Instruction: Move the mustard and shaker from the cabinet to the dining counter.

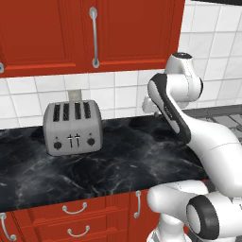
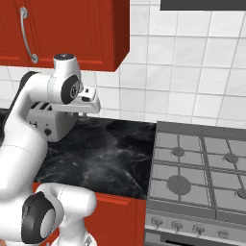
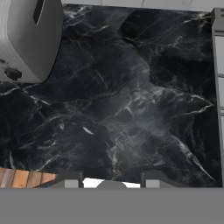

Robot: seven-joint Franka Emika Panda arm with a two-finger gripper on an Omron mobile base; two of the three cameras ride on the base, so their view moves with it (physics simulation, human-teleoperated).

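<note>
I have the fingers (image 3: 109, 180) spread and empty above the black counter (image 1: 127, 160). The cabinet (image 1: 56, 33) doors are shut, so the mustard and shaker are hidden. Reaching for the handle (image 1: 94, 38), I risk clipping the toaster (image 1: 73, 127).

Cabinet (image 1: 56, 33): both doors closed, so its interior is hidden; its top is cut by the upper edge in both base views. Toaster (image 1: 73, 126): in the right base view the arm covers most of it; in the hand view only one corner enters at upper left. Bench (image 1: 118, 160): its left end runs off-frame beyond the toaster. Fingers (image 3: 70, 180): only the tips show; they are spread wide apart. Stove (image 2: 202, 168): cut at right.
</note>
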